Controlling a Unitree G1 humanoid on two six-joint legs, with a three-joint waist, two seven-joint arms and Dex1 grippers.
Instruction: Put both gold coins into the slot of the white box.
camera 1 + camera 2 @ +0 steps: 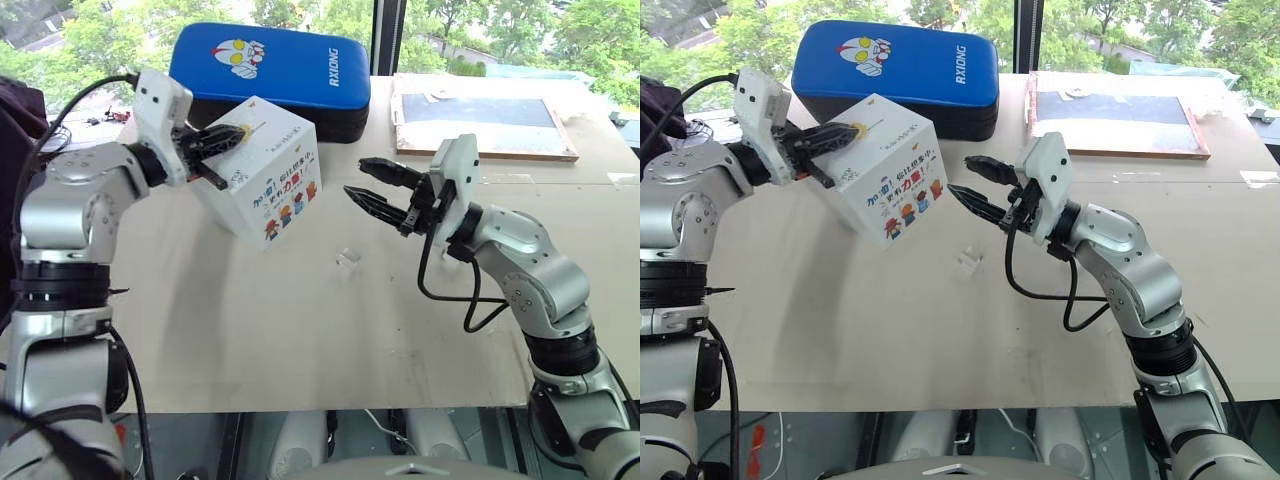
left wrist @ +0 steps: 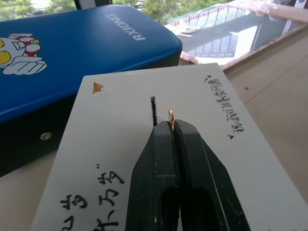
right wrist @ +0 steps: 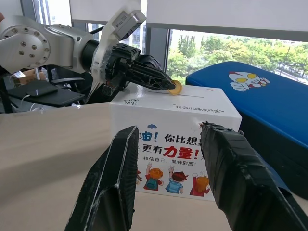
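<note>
L gripper [image 2: 172,126] pinches 1 gold coin [image 2: 171,115] on edge, fingers pressed tight; coin tip sits over white box [image 1: 262,170] top, just beside slot [image 2: 153,111], coin's flat face roughly parallel w/ slot's long axis; needs a small sideways shift to line up; box near table's far edge by blue case [image 1: 270,75]; R gripper [image 1: 372,186] spread, empty, beside box.

My left gripper [image 3: 166,85] is pinched tight, arm reaching out far left; my right gripper [image 1: 368,185] hovers mid-scene, fingers parted.
</note>
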